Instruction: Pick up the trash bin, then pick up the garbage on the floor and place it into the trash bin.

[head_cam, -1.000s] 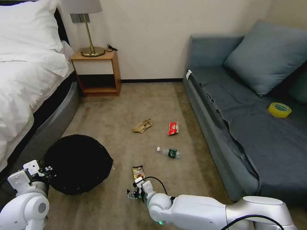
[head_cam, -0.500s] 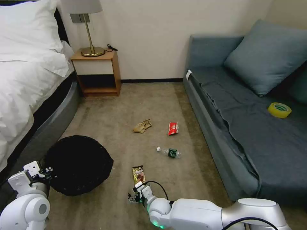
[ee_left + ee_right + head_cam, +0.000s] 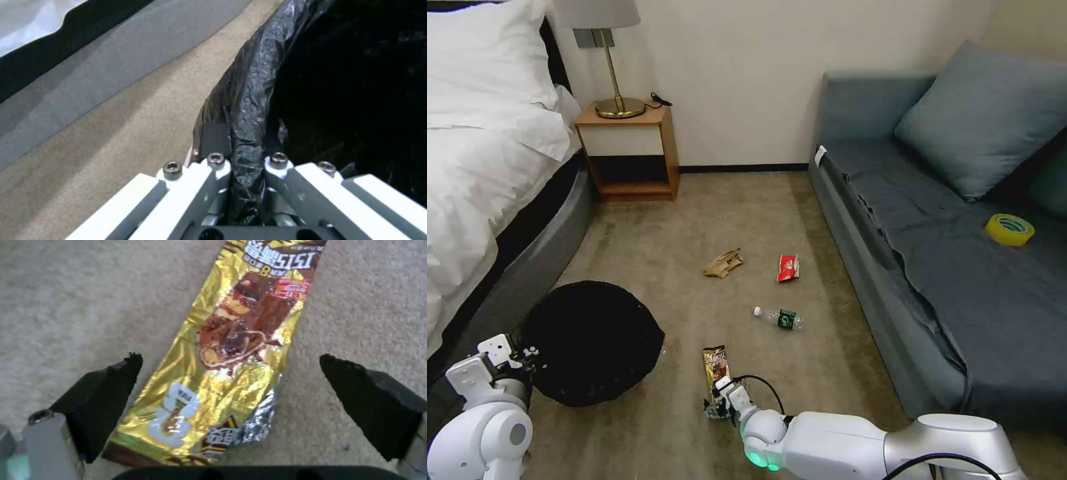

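The trash bin (image 3: 590, 340), covered in a black bag, stands on the carpet at lower left; my left gripper (image 3: 527, 353) is shut on its bagged rim (image 3: 249, 133). Garbage lies on the floor: crumpled tan paper (image 3: 724, 263), a red-white wrapper (image 3: 788, 268), a clear bottle with a green label (image 3: 779, 318) and a brown-gold snack wrapper (image 3: 715, 363). My right gripper (image 3: 718, 402) hangs open just over the near end of the snack wrapper (image 3: 231, 353), whose foil lies between the two black fingertips (image 3: 111, 386) without touching them.
A bed (image 3: 487, 173) runs along the left, a wooden nightstand (image 3: 630, 157) with a lamp stands by the far wall, and a blue sofa (image 3: 947, 253) with a yellow tape roll (image 3: 1009, 229) fills the right. Carpet lies open between them.
My right gripper has moved right and lower, coming over the near end of the snack wrapper. The left gripper and the bin have stayed put.
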Controlling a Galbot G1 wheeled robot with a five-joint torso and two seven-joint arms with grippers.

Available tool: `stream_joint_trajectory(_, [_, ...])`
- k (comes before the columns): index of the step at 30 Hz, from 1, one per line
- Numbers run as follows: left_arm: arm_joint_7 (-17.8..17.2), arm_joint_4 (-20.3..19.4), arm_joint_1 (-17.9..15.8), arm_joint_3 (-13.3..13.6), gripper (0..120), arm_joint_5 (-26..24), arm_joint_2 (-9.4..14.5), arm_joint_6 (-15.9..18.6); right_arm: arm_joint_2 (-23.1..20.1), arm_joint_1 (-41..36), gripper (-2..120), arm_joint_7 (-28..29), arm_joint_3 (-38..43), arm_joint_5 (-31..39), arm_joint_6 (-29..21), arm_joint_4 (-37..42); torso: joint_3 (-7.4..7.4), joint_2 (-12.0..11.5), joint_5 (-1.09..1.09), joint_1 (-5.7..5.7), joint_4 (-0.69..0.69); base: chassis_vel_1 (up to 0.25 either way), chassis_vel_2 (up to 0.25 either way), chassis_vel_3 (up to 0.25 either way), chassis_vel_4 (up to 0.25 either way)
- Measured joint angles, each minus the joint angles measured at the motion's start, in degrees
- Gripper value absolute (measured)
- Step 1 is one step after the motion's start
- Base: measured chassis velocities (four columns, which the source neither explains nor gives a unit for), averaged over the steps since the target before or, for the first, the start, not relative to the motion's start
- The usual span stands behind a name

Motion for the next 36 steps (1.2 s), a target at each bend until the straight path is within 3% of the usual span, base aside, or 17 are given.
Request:
stream_joint_trajectory(14, [-0.02, -0.06, 0.12, 0.08, 2, 0.21, -0.22, -0.22, 1.03, -0.54, 96, -0.39, -0.09, -0.99, 0.69, -3.19, 0.00, 0.00, 0.00, 0.00, 0.00, 0.000, 0.000, 0.000, 0.000])
stream_joint_trajectory(36, [0.08, 0.63, -0.05, 0.30, 2, 0.78, -0.30, -0.60, -0.04, -0.99, 18, -0.59, 0.27, -1.49, 1.26, -1.87, 0.00, 0.00, 0.00, 0.00, 0.00, 0.000, 0.000, 0.000, 0.000])
